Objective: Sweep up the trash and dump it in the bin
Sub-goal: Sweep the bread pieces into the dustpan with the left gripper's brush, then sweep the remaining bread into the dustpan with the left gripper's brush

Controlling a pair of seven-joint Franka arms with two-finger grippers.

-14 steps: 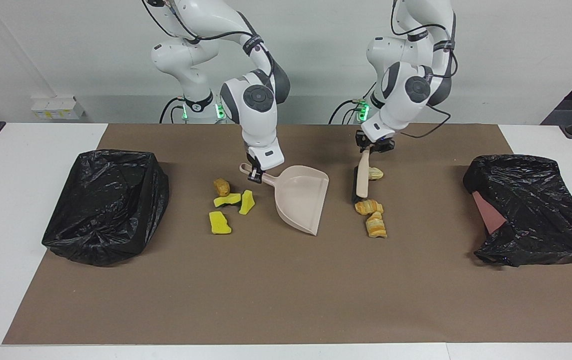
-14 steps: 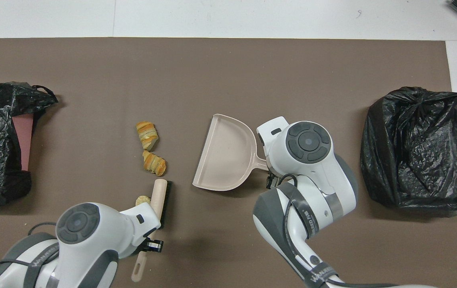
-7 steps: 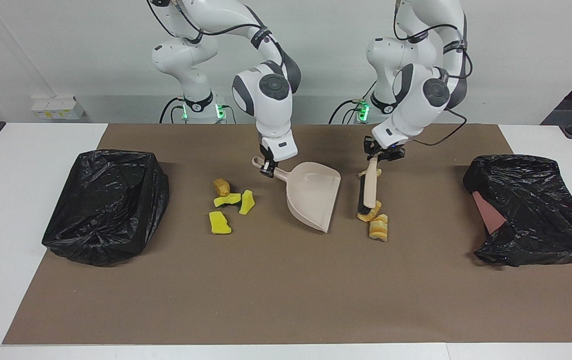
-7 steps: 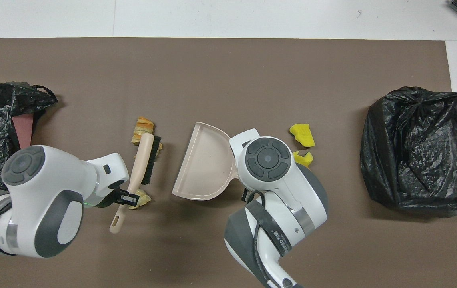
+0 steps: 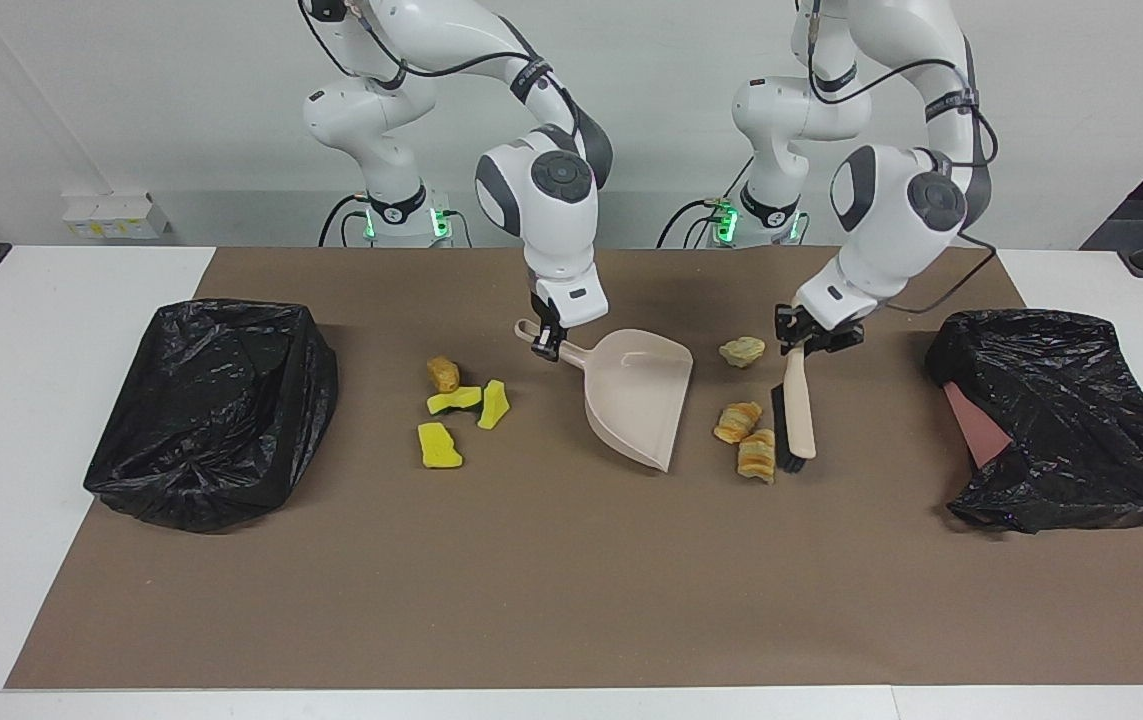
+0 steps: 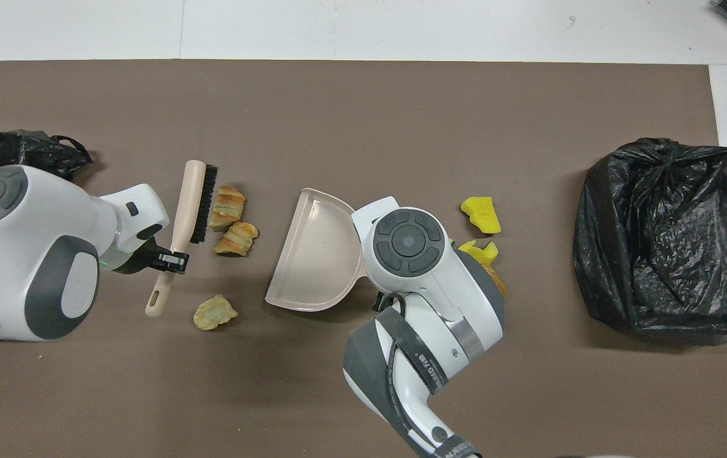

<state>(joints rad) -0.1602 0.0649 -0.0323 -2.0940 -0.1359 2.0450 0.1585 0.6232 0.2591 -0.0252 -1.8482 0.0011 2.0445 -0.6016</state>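
- While the left claw (image 5: 816, 335) stays clamped on the handle of the brush (image 5: 797, 415), the brush has swung off the top of the two bread lumps (image 5: 743, 437). It now lies on the side of them toward the left arm's end of the tabletop, bristles facing them across a small gap.
- We now have those lumps between the bristles and the open mouth of the dustpan (image 5: 636, 395), so we judge a push toward the pan to be set up.
- The right claw (image 5: 543, 345), closed on the dustpan's handle, has carried the pan a little toward the left arm's end. The pan's mouth is now near the lumps but apart from them.
- We cannot tell whether the pan's lip rests flat on the brown mat (image 5: 551, 580); a gap could let scraps slide under.
- A third lump (image 5: 742, 351) has come clear of the brush and sits nearer to the robots, outside the sweep line, so it will need its own pass.
- Untouched are three yellow sponge chunks (image 5: 441, 445) and a tan scrap (image 5: 443, 374), which lie by the pan's handle toward the right arm's end.
- Nothing is in the pan yet, and both black-bagged bins (image 5: 211, 410) wait at the mat's two ends, so we judge the task to be early.
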